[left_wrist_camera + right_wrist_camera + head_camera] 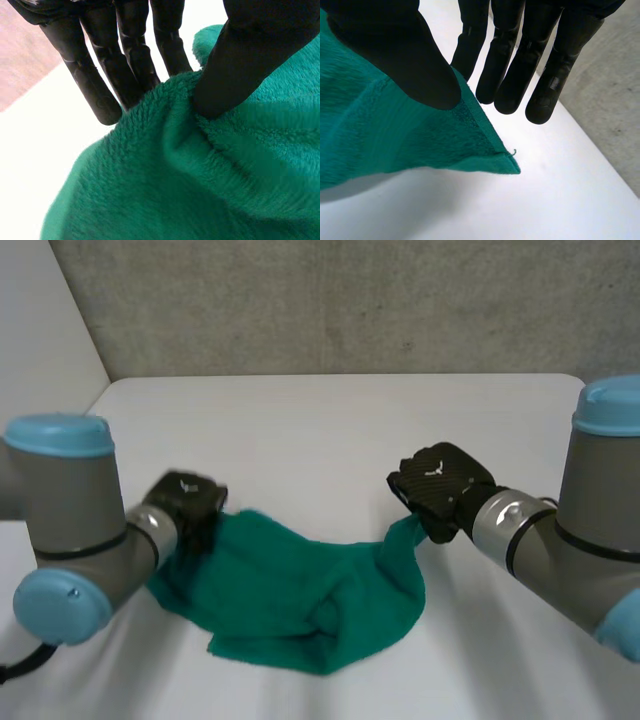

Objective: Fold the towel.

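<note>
Towel, green, crumpled on table between the hands — left hand pinches its edge, thumb against fingers. Right hand pinches a raised corner; white marks on hand backs unreadable.

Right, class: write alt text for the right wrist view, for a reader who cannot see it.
The right hand pinches a corner of the green towel between thumb and straight fingers, holding it lifted off the white table.
</note>
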`<control>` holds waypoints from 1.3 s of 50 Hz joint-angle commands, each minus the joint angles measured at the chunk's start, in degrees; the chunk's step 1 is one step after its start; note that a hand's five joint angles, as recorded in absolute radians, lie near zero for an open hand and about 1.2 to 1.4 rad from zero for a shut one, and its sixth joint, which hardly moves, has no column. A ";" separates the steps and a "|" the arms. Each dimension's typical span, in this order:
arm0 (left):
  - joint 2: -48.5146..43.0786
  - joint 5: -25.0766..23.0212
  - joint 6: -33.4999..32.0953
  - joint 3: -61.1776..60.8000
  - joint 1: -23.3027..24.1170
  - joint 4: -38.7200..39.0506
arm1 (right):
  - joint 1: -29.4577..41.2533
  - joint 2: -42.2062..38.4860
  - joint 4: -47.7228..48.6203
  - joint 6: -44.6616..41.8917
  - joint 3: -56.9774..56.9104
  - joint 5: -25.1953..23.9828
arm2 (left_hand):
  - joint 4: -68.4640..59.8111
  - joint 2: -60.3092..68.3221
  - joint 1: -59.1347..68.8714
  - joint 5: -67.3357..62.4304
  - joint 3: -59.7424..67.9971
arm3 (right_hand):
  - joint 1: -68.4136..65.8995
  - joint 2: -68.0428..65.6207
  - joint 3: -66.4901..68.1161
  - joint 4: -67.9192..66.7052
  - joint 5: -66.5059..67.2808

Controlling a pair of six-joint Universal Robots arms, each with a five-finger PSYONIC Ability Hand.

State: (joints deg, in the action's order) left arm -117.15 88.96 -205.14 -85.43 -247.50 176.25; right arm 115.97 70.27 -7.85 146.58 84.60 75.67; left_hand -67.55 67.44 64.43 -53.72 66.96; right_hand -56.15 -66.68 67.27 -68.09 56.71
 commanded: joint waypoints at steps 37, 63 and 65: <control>13.18 12.65 10.02 -24.43 2.90 17.91 | -3.21 -1.63 12.42 2.49 8.12 8.97 | -12.45 12.56 15.57 -16.28 13.04 | -23.85 -13.32 12.73 -11.91 13.29; 13.81 3.51 -2.88 -11.34 3.60 6.47 | -4.09 -3.30 14.71 2.13 11.47 8.18 | 46.73 -46.63 -43.61 42.90 -46.15 | -23.85 -13.32 12.73 -11.91 13.29; 12.58 3.42 -4.46 -10.73 3.60 6.47 | -4.09 -3.39 14.71 2.13 11.47 8.18 | 47.07 -46.96 -43.95 43.24 -46.48 | -23.85 -13.32 12.73 -11.91 13.29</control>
State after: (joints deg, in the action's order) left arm -97.87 94.62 -201.12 -100.15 -243.87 182.73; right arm 111.79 67.06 6.81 148.78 95.84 83.90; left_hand -19.89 20.22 20.43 -9.56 20.37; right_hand -56.15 -66.68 67.70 -68.36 56.94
